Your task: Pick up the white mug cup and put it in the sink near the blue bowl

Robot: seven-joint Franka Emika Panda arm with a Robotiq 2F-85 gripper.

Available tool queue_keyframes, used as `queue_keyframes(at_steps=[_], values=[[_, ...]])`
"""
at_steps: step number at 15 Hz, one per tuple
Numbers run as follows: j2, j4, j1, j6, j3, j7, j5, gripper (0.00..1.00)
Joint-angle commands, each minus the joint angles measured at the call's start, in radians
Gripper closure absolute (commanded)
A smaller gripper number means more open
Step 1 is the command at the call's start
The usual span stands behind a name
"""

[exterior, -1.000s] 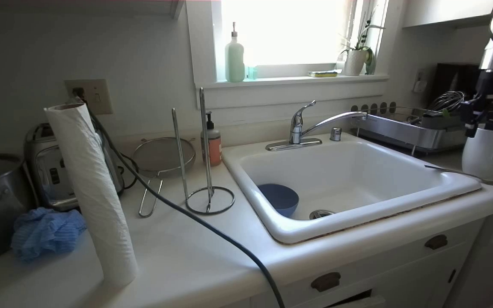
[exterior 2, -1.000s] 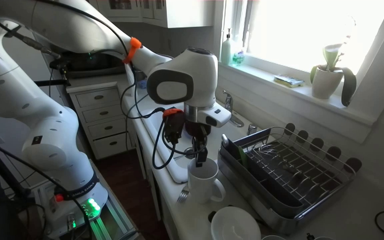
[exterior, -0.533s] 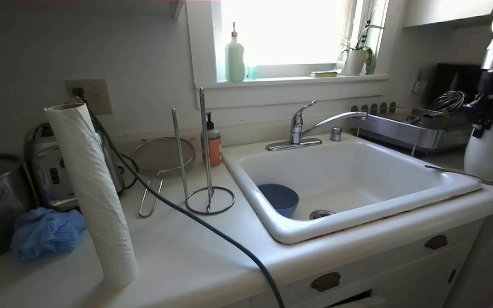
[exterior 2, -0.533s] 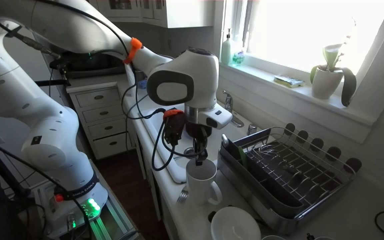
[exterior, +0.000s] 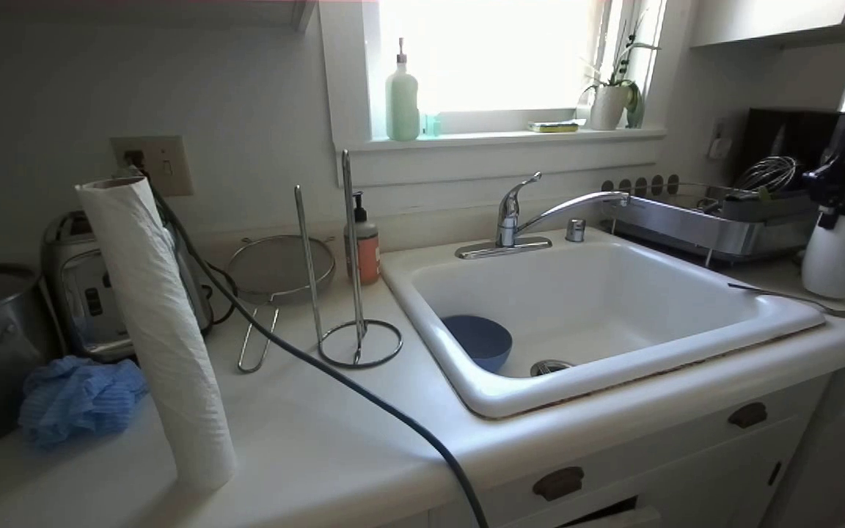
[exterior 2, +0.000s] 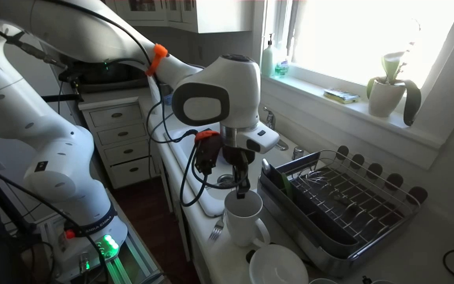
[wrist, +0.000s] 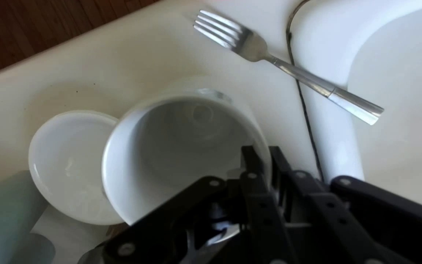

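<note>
The white mug cup is at the far right in an exterior view, slightly tilted. It also shows in an exterior view with its handle away from the sink, and in the wrist view, seen into its opening. My gripper is shut on the mug's rim, one finger inside and one outside; it also shows in both exterior views. The white sink lies beside the mug; its rim shows in the wrist view. The dark blue bowl sits inside the sink's near-left corner.
A fork lies across counter and sink rim, beside the mug. A white bowl is close to the mug's handle. A dish rack stands alongside. A chrome faucet reaches over the sink. A paper towel roll stands on the counter.
My gripper's fingers have come together on the mug's rim. The gripper and mug have shifted slightly away from the sink, toward the white bowl, and the mug is now tilted and slightly higher.
</note>
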Motion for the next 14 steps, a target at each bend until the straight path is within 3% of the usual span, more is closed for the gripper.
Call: queue_keyframes(at_steps=[1, 9, 14], values=[[-0.071, 0.015, -0.011, -0.073, 0.021, 0.024, -0.052, 0.97], [-0.285, -0.038, 0.046, -0.28, 0.097, -0.037, -0.048, 0.97], [-0.381, -0.06, 0.184, -0.324, 0.166, -0.116, 0.001, 0.97]])
